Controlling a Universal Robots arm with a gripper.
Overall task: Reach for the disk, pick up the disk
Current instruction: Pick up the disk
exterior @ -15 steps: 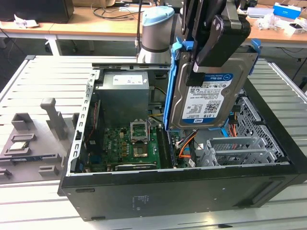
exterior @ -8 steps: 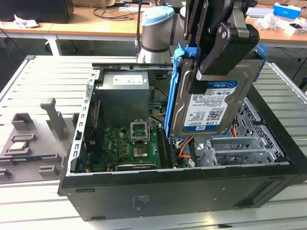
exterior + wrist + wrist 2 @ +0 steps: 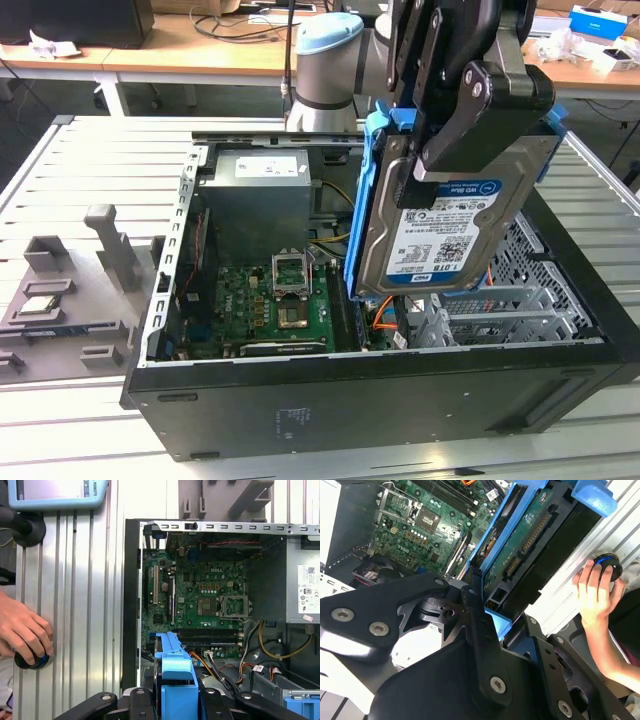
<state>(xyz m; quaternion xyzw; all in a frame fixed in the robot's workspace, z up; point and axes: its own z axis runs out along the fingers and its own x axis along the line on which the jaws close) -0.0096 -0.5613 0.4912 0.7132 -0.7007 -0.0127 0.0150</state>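
In the exterior view I have the gripper (image 3: 440, 165) closed on the disk (image 3: 440, 225), its black fingers clamped across the drive's upper edge so the labelled face stays toward this camera. The disk hangs tilted above the open computer case (image 3: 330, 400), clear of the drive cage (image 3: 520, 290), so I judge the pick is already made and the drive is lifted out of its bay. The motherboard (image 3: 270, 305) lies exposed below. On the exterior view's left, a grey fixture (image 3: 60, 290) sits on the slatted table (image 3: 100, 150) with a small silver chip (image 3: 40, 305) in it.

In the second wrist view the blue frame (image 3: 495, 540) runs along the drive's edge, and the connector side of the disk (image 3: 530, 540) faces the camera. A person's hand (image 3: 595, 587) rests on a round black knob (image 3: 610, 567) beside the case.

In the first wrist view the frame's blue end (image 3: 175, 680) sits between the fingers, over the motherboard (image 3: 200, 595). The hand (image 3: 22, 630) covers the knob (image 3: 32, 659) on the table, well apart from the case; a tablet (image 3: 55, 492) lies farther off.
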